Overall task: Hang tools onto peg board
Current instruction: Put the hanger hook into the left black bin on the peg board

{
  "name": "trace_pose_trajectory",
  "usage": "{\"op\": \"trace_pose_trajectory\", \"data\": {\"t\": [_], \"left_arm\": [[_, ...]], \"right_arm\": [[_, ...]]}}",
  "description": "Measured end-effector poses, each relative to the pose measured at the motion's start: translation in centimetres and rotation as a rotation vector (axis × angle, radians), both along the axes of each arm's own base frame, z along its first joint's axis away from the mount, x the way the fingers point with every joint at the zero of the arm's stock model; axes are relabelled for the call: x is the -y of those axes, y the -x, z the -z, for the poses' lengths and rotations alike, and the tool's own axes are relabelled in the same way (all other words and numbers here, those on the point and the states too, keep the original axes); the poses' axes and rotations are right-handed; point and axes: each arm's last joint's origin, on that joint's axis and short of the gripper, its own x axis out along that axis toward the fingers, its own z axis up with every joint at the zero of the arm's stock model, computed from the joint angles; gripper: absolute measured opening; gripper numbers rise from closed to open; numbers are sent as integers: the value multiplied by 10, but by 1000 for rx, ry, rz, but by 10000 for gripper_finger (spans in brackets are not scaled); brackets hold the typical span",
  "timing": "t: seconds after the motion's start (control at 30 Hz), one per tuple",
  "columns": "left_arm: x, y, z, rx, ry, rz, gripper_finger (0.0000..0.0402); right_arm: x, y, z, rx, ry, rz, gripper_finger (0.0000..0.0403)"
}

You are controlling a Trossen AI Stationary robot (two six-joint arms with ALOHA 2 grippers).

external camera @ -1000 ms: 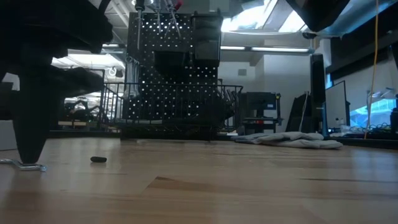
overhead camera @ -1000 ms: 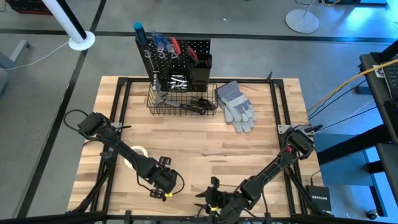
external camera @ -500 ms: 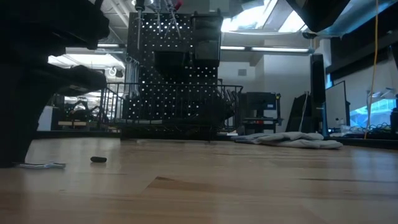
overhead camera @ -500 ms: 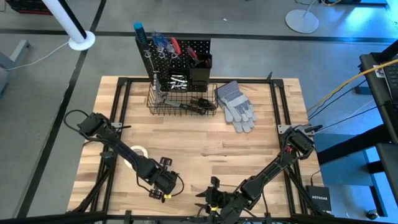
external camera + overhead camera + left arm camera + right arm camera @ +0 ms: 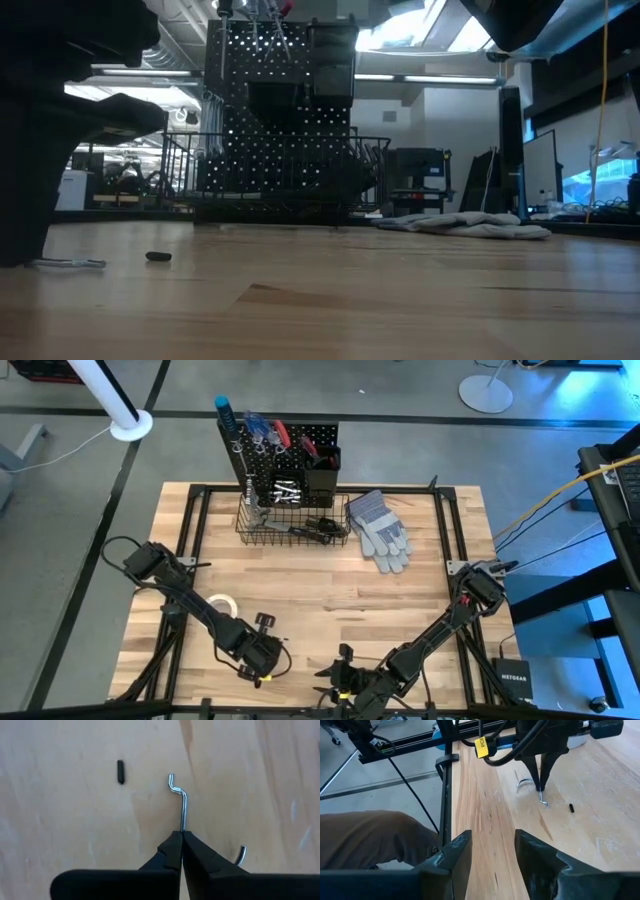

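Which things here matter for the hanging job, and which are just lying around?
For the job: peg board; tools in the wire basket; silver hook, pinched by the shut left hand.
Lying about: work gloves; tape roll; small black bit.

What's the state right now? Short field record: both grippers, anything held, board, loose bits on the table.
left gripper: low at the table's near left edge, shut on a silver hook
hook: bent wire, its free end sticking out past the fingertips
right gripper: open, empty, near front edge of the table
peg board: upright at the far edge, tools hung on it, wire basket at its base
tape roll: flat on the table, beside the left arm
gloves: right of the basket
small black piece: loose on the wood near the hook
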Motion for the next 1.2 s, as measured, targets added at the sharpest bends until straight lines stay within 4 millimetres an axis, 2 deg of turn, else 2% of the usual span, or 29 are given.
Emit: {"op": "trace_pose_trajectory", "data": {"t": [0.27,0.47,0.63,0.8,1.2], "left_arm": [[-1,1,-3,9,-7,-1,0],[-1,1,-4,15,-7,1,0],[0,1,-4,17,-5,1,0],[0,0,-5,18,-4,1,0],[-1,0,-6,26,-4,-5,0]], "right_arm": [[5,-5,1,2,-1,17,154],[33,-29,5,-9,102,32,154],[63,-55,31,-78,100,15,154],[83,-74,57,-87,76,23,154],[86,-86,71,17,216,-30,154]]}}
